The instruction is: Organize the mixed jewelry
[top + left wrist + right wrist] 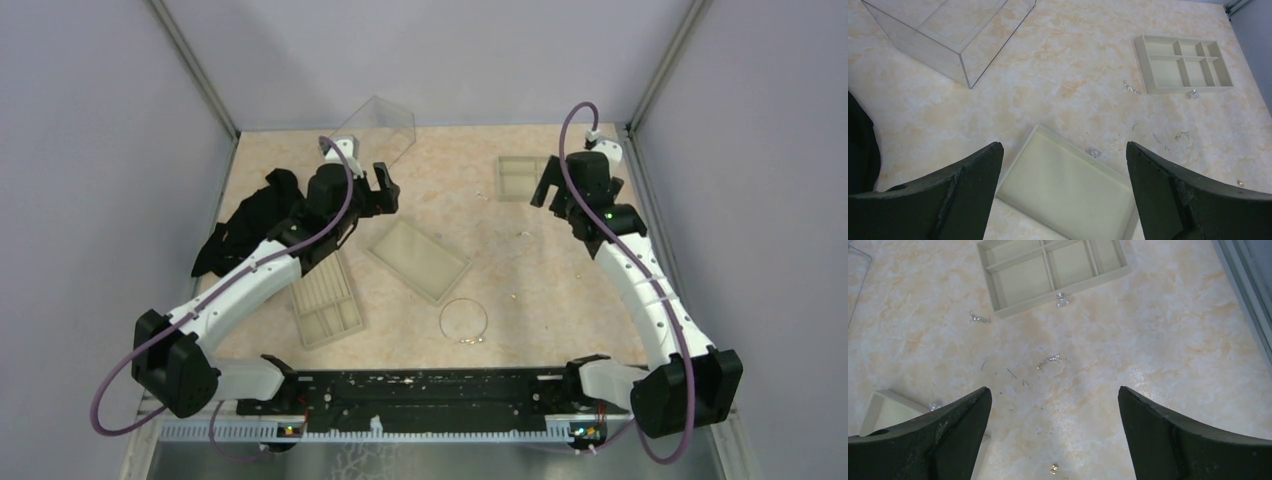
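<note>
The thin silver wire hoop [463,322] lies flat near the front middle of the table. Tiny silver pieces [1131,88] [1050,360] are scattered between the trays, and one [1062,301] rests against the compartmented tray's wall. A small gold piece [1053,469] lies below my right gripper. My left gripper [385,190] [1064,147] hangs open above the far corner of the flat beige tray [1068,195], holding nothing. My right gripper [545,185] [1053,390] is open over bare tabletop, empty.
A compartmented beige tray [522,178] [1143,65] [1088,284] sits far right. A ridged tray [325,300] lies under the left arm. The clear plastic box [375,130] [948,30] stands at the back. Black cloth [250,220] lies far left.
</note>
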{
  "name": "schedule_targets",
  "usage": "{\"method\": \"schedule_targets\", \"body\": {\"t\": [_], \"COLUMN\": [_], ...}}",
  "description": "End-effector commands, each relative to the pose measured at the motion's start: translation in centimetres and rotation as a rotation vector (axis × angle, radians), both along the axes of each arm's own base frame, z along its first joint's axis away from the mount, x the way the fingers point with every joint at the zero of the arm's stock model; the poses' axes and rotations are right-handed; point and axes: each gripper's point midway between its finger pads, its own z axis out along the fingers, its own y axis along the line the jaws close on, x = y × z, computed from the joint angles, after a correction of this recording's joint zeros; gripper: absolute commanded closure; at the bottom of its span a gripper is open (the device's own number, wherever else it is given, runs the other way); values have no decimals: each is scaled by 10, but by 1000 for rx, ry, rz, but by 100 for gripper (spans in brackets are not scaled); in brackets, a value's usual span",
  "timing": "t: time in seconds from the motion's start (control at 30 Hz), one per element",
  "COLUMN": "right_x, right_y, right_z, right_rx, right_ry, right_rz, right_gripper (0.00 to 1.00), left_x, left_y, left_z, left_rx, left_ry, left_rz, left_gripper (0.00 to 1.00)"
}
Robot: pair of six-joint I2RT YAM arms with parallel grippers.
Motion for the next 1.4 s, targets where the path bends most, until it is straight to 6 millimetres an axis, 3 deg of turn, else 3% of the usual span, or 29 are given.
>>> {"method": "schedule_targets", "body": {"t": [0.0,0.1,0.23,0.4,0.53,0.67,0.83,1.27,1.37], "right_x": [1,-4,-32,-78,-103,-103,-101,-96,-97], "right_y": [-1,12,42,92,102,98,98,85,84], "right_z": [7,-11,-65,-111,-145,-158,-171,-191,-197], "right_rx": [13,68,131,153,156,150,134,78,78], "right_ry": [-61,15,222,321,407,403,433,459,472], "right_rz": [-7,24,130,253,226,194,178,138,132], "right_gripper": [3,2,2,15,29,47,57,59,69], "left_x": [-1,-3,-7,-6,-7,-8,-13,-18,-18], "left_y": [0,-2,-11,-14,-18,-23,-31,-34,-35], "left_z": [2,-7,-16,-24,-27,-31,-35,-34,-36], "left_rx": [-13,-16,-35,-17,12,28,30,20,17], "left_ry": [-24,-1,44,93,111,130,155,153,160], "left_rz": [-9,-17,-54,-58,-96,-134,-184,-214,-219], "left_gripper": [1,1,1,1,1,1,1,1,1]}}
